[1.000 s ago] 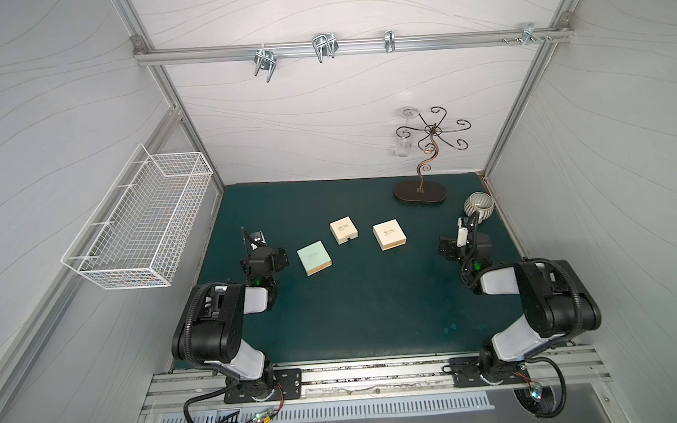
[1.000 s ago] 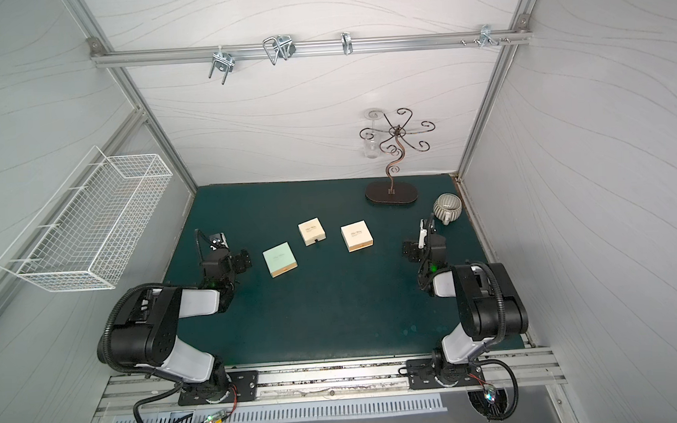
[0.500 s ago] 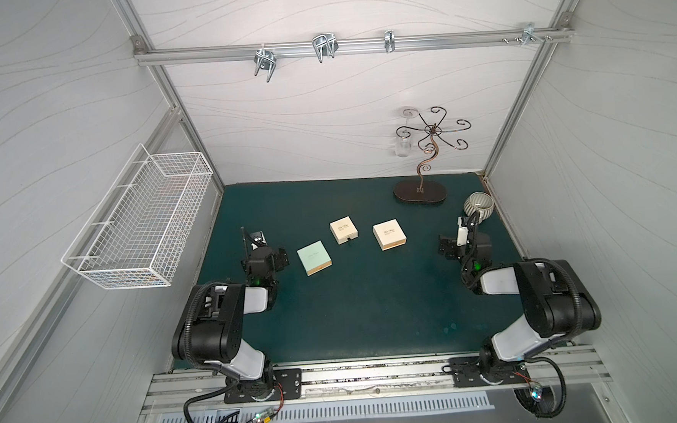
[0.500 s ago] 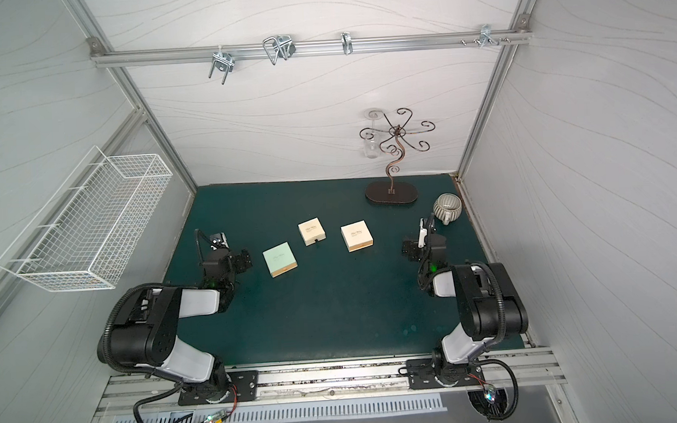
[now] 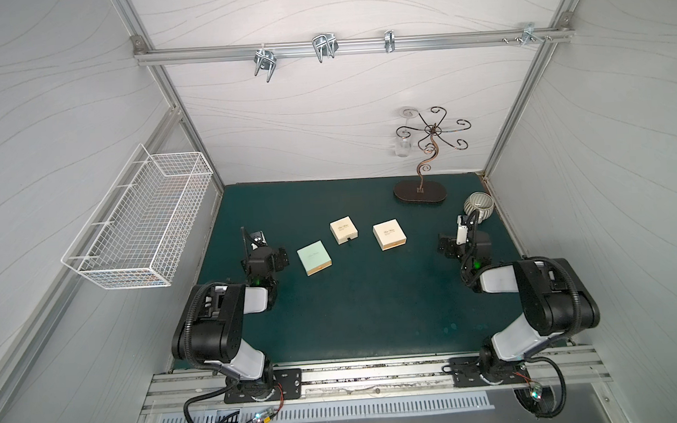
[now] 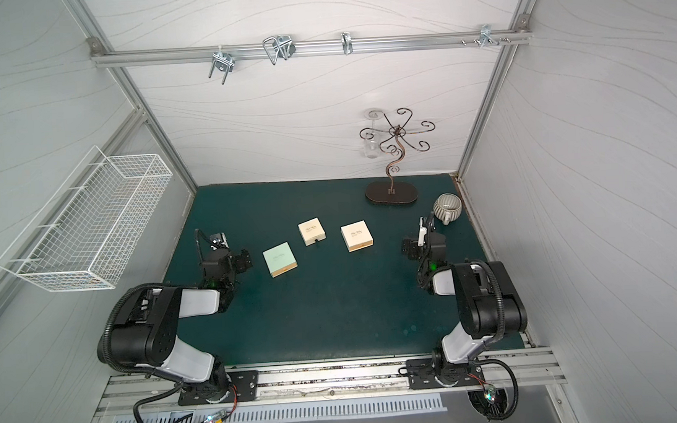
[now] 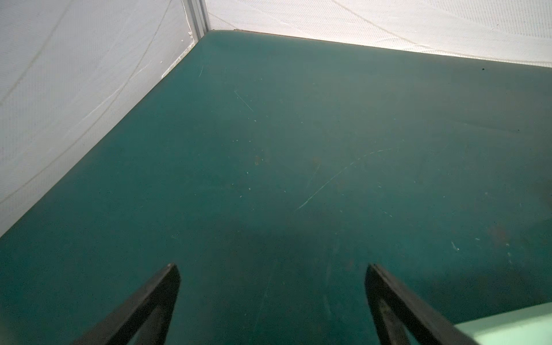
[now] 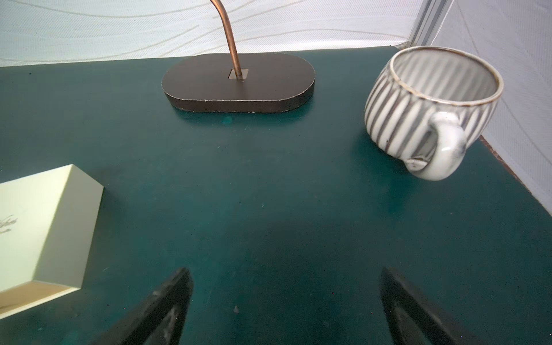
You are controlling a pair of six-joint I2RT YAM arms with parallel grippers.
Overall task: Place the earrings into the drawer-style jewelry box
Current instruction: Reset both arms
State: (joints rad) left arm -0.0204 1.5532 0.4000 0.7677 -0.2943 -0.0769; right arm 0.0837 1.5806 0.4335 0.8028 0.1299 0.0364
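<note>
The left gripper [image 7: 271, 268] and right gripper [image 8: 286, 273] are held spread wide, empty. No earrings can be made out. Mid-frame in a top view, the mint box [image 5: 314, 257] lies just right of the left gripper; a cream box [image 5: 388, 235] is nearer the right.

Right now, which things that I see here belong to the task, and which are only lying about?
For the job: mint box, small cream box, larger cream box; which takes the earrings I cannot tell. No earrings show in any view.
Lying about: curly metal stand, striped mug, wire basket on the wall, hooks on the rail.
</note>
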